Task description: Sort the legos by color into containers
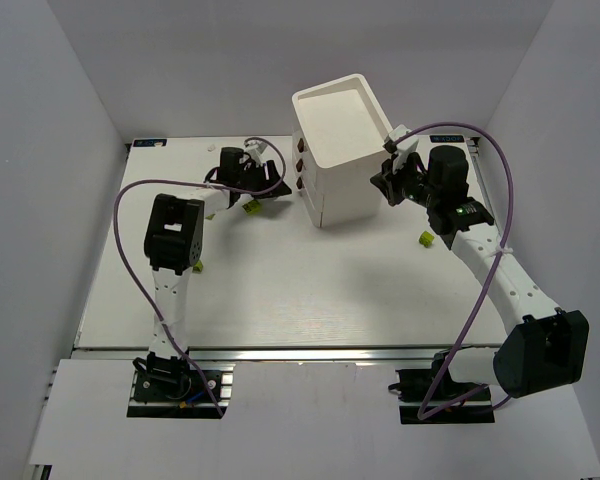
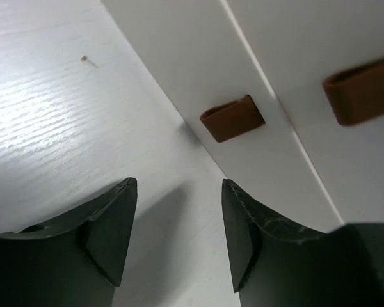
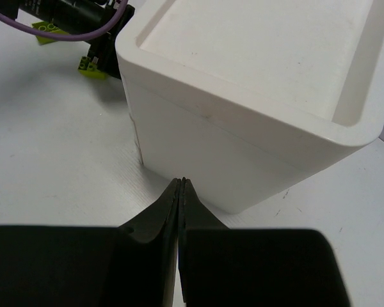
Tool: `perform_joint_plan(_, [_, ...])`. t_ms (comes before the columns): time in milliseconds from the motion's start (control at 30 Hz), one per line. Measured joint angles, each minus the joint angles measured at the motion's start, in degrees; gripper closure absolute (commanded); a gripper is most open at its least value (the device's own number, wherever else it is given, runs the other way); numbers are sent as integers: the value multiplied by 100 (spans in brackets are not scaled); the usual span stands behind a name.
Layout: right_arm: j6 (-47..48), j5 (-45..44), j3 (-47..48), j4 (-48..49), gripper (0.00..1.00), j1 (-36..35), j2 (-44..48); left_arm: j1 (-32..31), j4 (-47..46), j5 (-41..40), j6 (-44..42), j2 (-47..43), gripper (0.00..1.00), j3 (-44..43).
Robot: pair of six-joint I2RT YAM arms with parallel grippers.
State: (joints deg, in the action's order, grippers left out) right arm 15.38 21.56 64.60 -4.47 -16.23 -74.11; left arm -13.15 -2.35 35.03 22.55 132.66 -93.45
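Observation:
The white cabinet (image 1: 337,150) stands at the table's back middle, its three drawers shut, with brown knobs (image 1: 301,165) on its left face. My left gripper (image 1: 278,184) is open and empty, just left of the drawer fronts; in the left wrist view (image 2: 179,185) two knobs (image 2: 232,118) show ahead of it. My right gripper (image 1: 381,184) is shut and empty, its tips (image 3: 181,181) close to the cabinet's right wall (image 3: 243,153). Yellow-green legos lie by the left gripper (image 1: 248,208), beside the left arm (image 1: 197,266) and by the right arm (image 1: 426,238). No purple or dark green legos show.
The cabinet's top is a shallow empty recess (image 3: 262,45). A yellow-green lego (image 3: 88,64) and the left arm's purple cable (image 3: 70,32) lie beyond the cabinet's corner in the right wrist view. White walls enclose the table (image 1: 280,290) on three sides.

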Motion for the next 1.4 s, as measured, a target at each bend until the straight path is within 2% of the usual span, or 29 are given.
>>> perform_joint_plan(133, [4, -2, 0, 0, 100, 4, 2, -37, -933, 162, -791, -94, 25, 562])
perform_joint_plan(233, [4, -4, 0, 2, 100, 4, 2, -76, -1725, 219, -1226, -262, 24, 1174])
perform_joint_plan(400, [7, -22, 0, 0, 100, 13, 2, -118, -2050, 330, -1532, -262, 21, 1189])
perform_joint_plan(667, [22, -31, 0, -2, 100, 39, 2, -155, -2258, 295, -1738, -76, 20, 496])
perform_joint_plan(867, [26, -46, 0, -4, 100, 57, 2, -170, -2037, 214, -1904, 232, 22, -42])
perform_joint_plan(1400, [33, -63, 0, -11, 100, 79, 0, -236, -1729, 315, -2070, 444, 25, -122])
